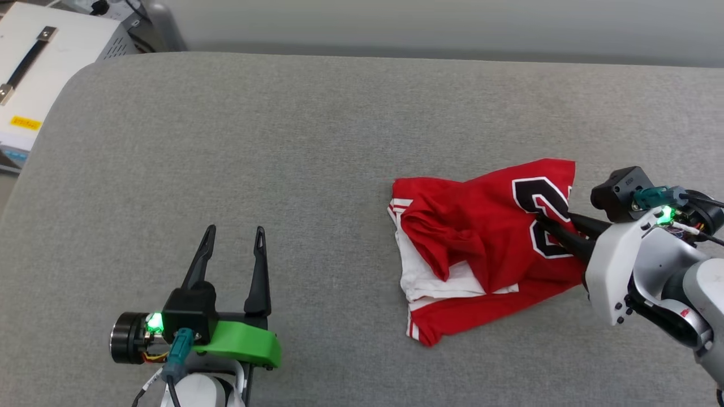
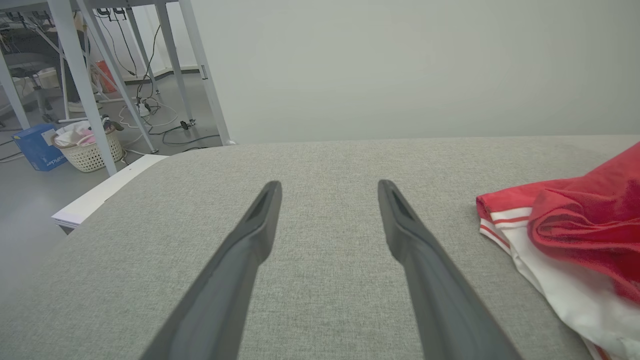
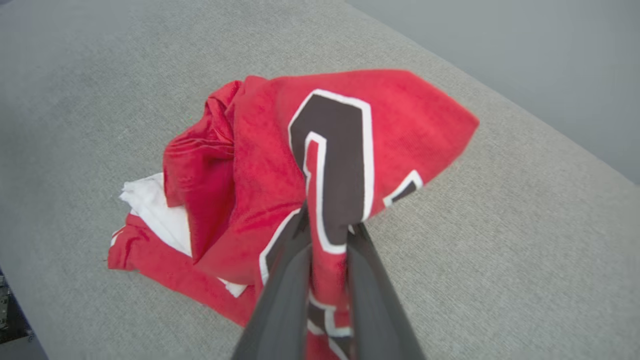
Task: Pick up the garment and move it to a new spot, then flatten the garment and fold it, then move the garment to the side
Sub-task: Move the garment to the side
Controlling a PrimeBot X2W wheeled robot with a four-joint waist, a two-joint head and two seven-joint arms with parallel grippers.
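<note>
- The garment (image 1: 481, 226), a red jersey T-shirt with white sleeve cloth and a black, white-edged printed numeral, lies crumpled on the right half of the grey fabric-topped desk (image 1: 283, 141).
- The right hand (image 1: 540, 217) reaches in from the desk's right side. Its 2 dark fingers are clamped on a pinched fold of red cloth at the printed numeral.
- In the right wrist view the cloth bunches up toward that grip, and the white sleeve and striped trim lie flat on the far side.
- The left hand (image 1: 235, 230) is at the lower left, well apart from the garment. Its 2 fingers are spread apart over bare desk with nothing between them.
- A white case (image 1: 56, 51) with a dark handle stands beyond the desk's far left corner.
- In the left wrist view a pale woven basket (image 2: 90, 150) and a blue box (image 2: 37, 145) sit on the floor among metal frame legs.
</note>
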